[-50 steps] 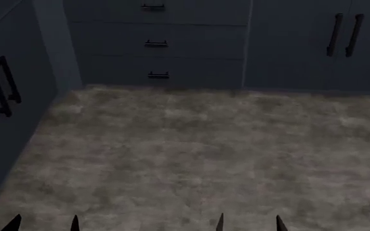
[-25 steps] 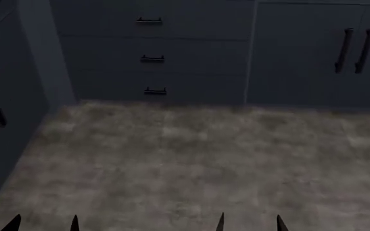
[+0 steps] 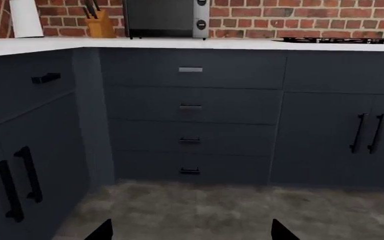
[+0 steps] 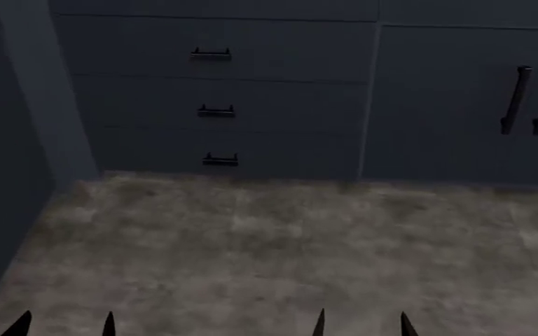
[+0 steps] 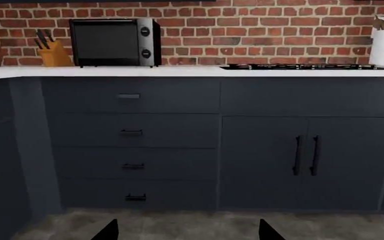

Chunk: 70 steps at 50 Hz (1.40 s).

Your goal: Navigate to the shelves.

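I am facing a corner of dark blue kitchen cabinets, and I am seeing no shelves in any view. In the head view, the stack of drawers (image 4: 215, 105) is standing straight ahead across the mottled grey floor (image 4: 279, 252), with double doors (image 4: 531, 98) to its right. The left claw (image 4: 64, 325) is showing only two dark tips at the bottom edge, spread apart and holding nothing; the right claw (image 4: 363, 324) is looking the same, tips apart and bare. Through the right wrist view I am seeing a white surface (image 5: 192, 71) carrying a microwave (image 5: 115, 42), a knife block (image 5: 52, 52) beside it, and a stovetop (image 5: 305, 66) under a brick wall (image 5: 259, 30).
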{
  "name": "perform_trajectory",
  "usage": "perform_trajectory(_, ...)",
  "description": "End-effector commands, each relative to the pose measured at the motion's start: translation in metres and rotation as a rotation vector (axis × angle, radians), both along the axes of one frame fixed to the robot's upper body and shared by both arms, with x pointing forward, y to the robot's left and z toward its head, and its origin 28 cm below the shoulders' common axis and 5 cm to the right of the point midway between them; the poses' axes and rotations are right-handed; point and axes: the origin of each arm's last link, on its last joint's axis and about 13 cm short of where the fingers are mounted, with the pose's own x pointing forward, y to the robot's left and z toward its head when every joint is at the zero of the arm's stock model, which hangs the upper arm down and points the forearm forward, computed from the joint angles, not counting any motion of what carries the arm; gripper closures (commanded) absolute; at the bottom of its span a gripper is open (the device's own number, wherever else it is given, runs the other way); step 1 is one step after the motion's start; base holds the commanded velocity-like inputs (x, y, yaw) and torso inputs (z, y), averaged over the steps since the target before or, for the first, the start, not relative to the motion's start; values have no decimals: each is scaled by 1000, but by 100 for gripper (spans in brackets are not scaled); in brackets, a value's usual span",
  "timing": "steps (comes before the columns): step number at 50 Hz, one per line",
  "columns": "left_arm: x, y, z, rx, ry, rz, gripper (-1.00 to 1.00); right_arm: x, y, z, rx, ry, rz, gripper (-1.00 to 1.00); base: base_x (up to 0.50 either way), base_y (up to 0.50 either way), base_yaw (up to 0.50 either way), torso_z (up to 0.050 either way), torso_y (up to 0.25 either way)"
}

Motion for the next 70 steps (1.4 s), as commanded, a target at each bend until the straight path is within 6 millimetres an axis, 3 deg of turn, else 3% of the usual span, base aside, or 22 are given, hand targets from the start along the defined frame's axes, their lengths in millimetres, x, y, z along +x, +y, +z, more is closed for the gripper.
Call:
perform_trajectory(1, 0, 0, 0, 0, -2, -1, -100, 1, 0, 0, 0, 4, 2, -100, 23, -499, 0, 0, 0)
perform_trajectory(70, -1, -1, 0, 0, -1, 1, -100, 0, -1, 0, 3, 5, -5, -100, 23, -499, 0, 0, 1)
